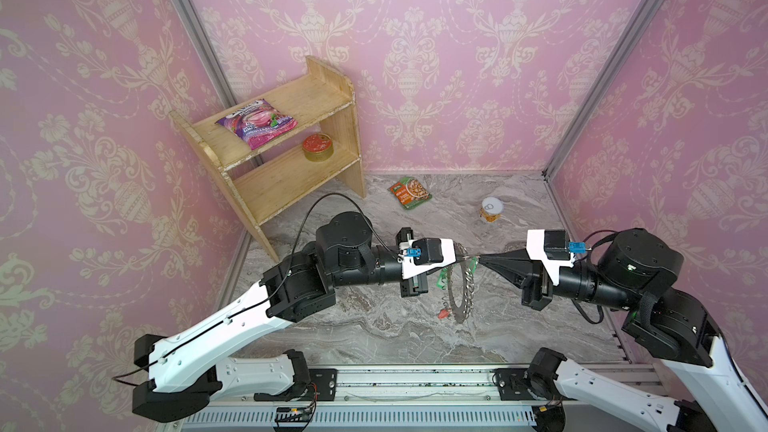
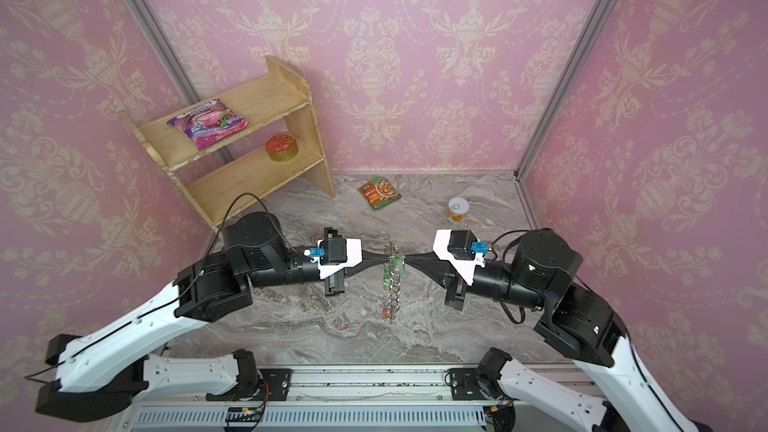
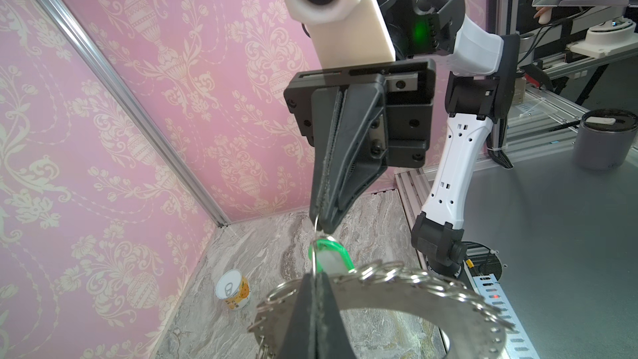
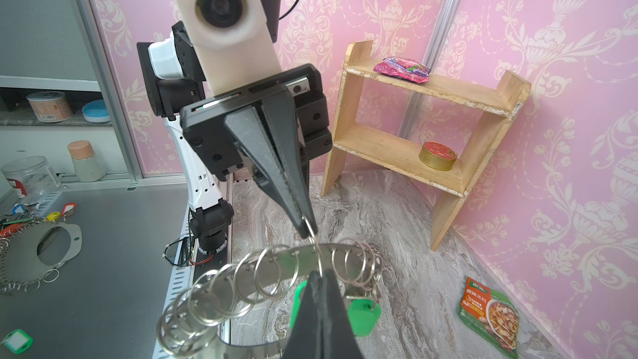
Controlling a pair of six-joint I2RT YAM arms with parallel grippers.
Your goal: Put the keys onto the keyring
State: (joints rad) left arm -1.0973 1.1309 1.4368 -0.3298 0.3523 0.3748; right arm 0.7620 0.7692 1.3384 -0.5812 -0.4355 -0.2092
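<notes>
The keyring (image 1: 468,284) hangs upright in the air above the marble table, a grey metal plate rimmed with silver wire loops; it shows edge-on (image 2: 394,288) in a top view. At its top, my left gripper (image 2: 384,258) and my right gripper (image 2: 409,260) meet tip to tip. Both are shut on the same wire loop (image 4: 312,236). Green keys (image 4: 364,310) dangle from loops just beside the right gripper (image 4: 319,272). One green key (image 3: 328,257) sits behind the left gripper (image 3: 316,281). A red key (image 1: 443,313) hangs low on the ring.
A wooden shelf (image 1: 291,151) at the back left holds a purple packet (image 1: 257,122) and a red-lidded tin (image 1: 318,147). A green-orange food packet (image 1: 410,193) and a small can (image 1: 491,209) lie at the back. Another ring plate (image 4: 45,246) lies on a grey bench outside.
</notes>
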